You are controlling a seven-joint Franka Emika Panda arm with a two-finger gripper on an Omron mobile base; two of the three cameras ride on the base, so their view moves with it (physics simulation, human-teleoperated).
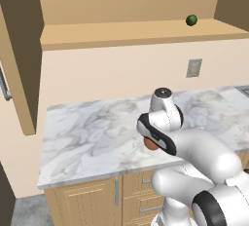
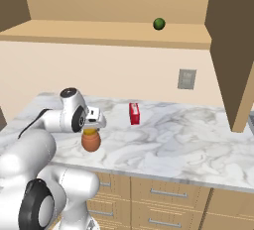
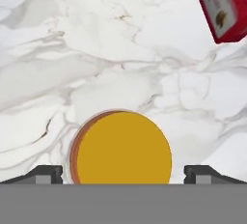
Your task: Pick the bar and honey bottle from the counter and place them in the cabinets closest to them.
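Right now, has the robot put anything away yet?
Not yet. The honey bottle and the bar are both on the counter. The cabinet shelf holds just a green ball. In hand: the open gripper sits right over the bottle's yellow cap, fingers either side, not closed. Left: grab, shelve, then the bar.

- even, bright, flat rendered light in all three views, no glare.
- the counter (image 2: 188,144) is evenly lit to its edges, with hardly any cast shadow on it.
- the cabinets (image 1: 121,6) darken on their side walls.
- edges stay sharp, no blur or distortion.
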